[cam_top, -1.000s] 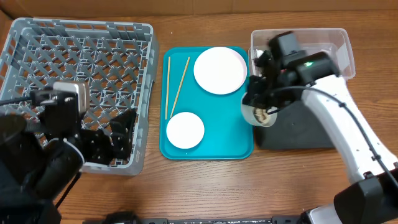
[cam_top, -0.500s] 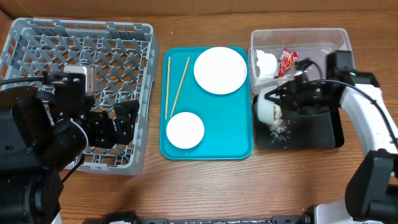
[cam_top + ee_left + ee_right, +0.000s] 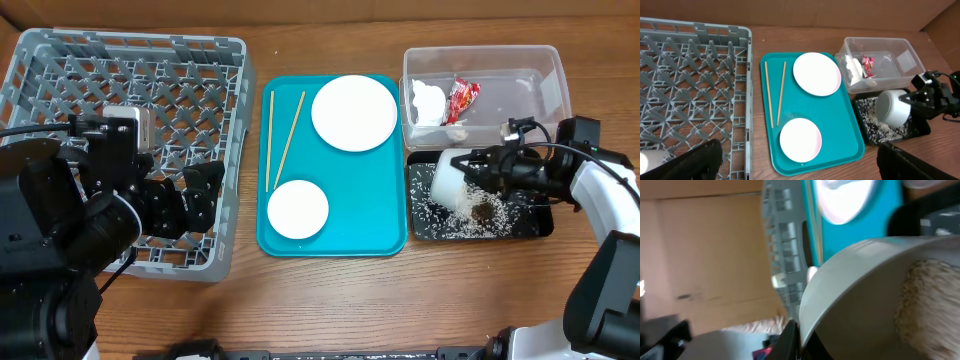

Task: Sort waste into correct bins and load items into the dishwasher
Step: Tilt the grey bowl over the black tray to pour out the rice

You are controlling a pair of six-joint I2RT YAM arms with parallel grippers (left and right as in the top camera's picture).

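**Right tool** (image 3: 478,165): clamped tight on the rim of the white bowl (image 3: 452,182). The bowl is held tipped on its side over the shallow black rectangular tray (image 3: 543,228), at 3 o'clock on the wooden table (image 3: 330,300). The tilt serves to empty it. Loose white rice grains (image 3: 447,216) and small brown food scraps (image 3: 488,209) lie across the tray floor beneath. The wrist view shows what looks like residue inside the bowl, so emptying is judged incomplete.

**Clear rectangular plastic tub** (image 3: 540,85): just beside the black tray, at its 12 o'clock. It holds the crumpled white tissue (image 3: 428,100) and shiny red snack wrapper (image 3: 463,98), so dry waste is kept apart from food.

**Left tool** (image 3: 195,210): jaws fully apart, holding nothing. It hangs over the 3 o'clock side of the large grey plastic dish rack (image 3: 130,90), well clear of the right arm's work.

**Awaiting loading, on the teal tray** (image 3: 360,220): round white plate (image 3: 354,113), small white bowl (image 3: 298,209), thin wooden chopsticks (image 3: 280,140).
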